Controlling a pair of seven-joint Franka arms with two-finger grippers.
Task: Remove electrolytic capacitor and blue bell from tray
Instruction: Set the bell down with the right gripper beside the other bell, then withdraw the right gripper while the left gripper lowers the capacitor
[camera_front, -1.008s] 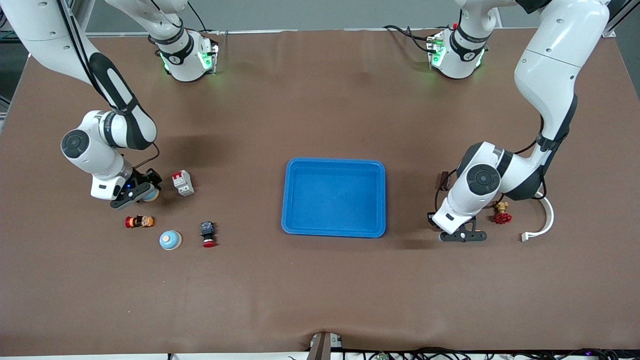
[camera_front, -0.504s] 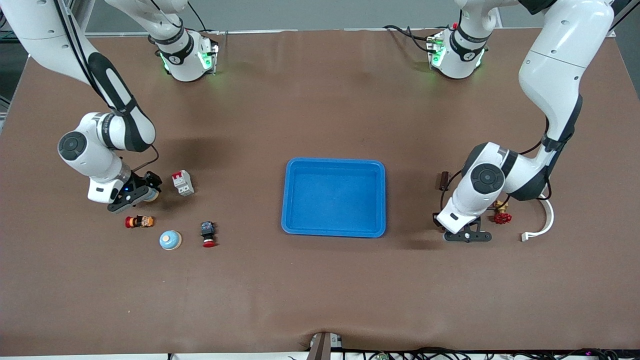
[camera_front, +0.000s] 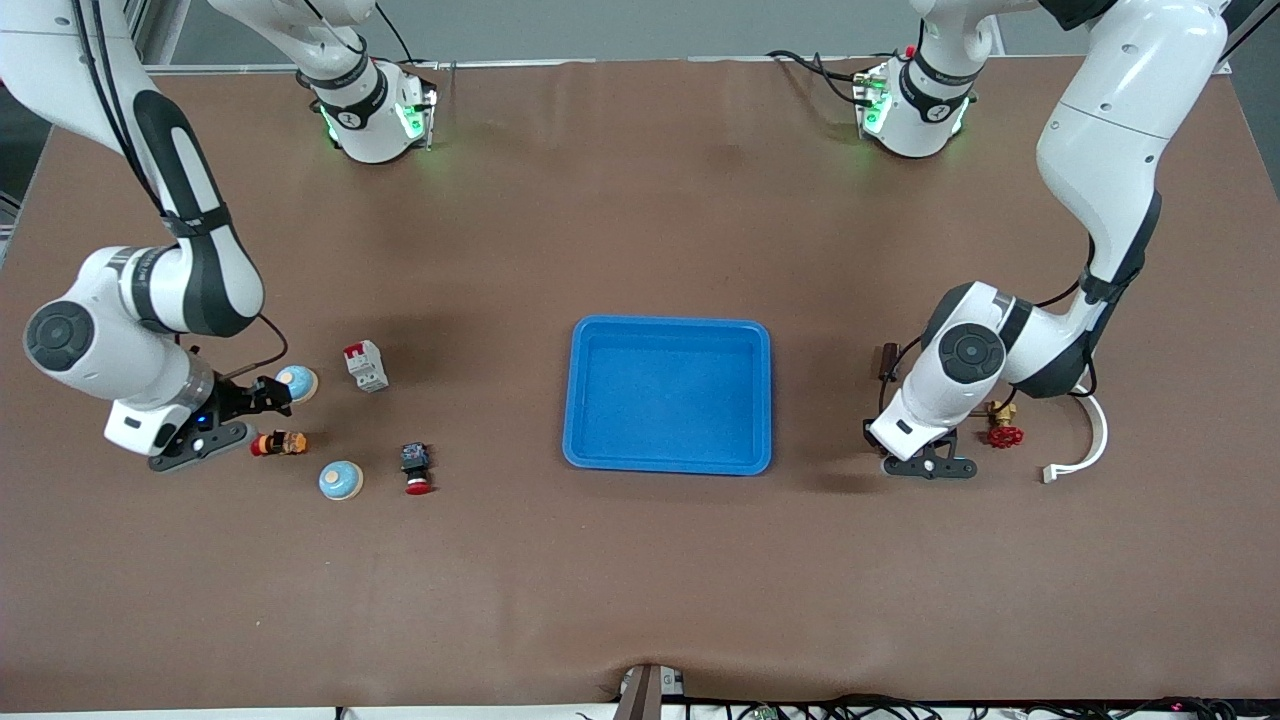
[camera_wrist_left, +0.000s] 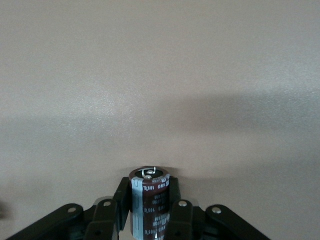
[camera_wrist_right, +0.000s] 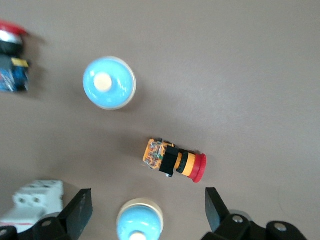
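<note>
Toward the right arm's end of the table, the right gripper (camera_front: 262, 398) hangs with its jaws spread wide and nothing between them; from the front its fingertips are mostly lost against the dark wrist, and the wrist view shows only the two black fingers (camera_wrist_right: 80, 210) poking in at the edge. Just beside them sits a blue bell (camera_front: 297, 380) with a cream button, cut off at the frame edge in the wrist view. A small orange part with a red cap (camera_front: 279, 442) lies on its side a little nearer the front camera, apart from the bell, and a second blue bell (camera_front: 341, 480) rests nearer still. A white and red breaker (camera_front: 365, 364) stands close by the first bell, toward the table's middle. A black switch with a red button (camera_front: 416, 467) lies beside the second bell; the wrist view clips and blurs it.

Mid-table, the blue tray (camera_front: 667, 462) lies flat with only its bare floor showing.

At the left arm's end, the left gripper (camera_wrist_left: 150, 212) is clenched on a dark brown capacitor (camera_wrist_left: 149, 200), held on its side just above the tabletop; from the front the arm's wrist covers this, so only the wrist view shows the grip. A small dark piece (camera_front: 887, 361) peeks out by the arm, too hidden to name. A red and brass valve (camera_front: 1003, 428) and a curved white strip (camera_front: 1090, 440) lie close by
</note>
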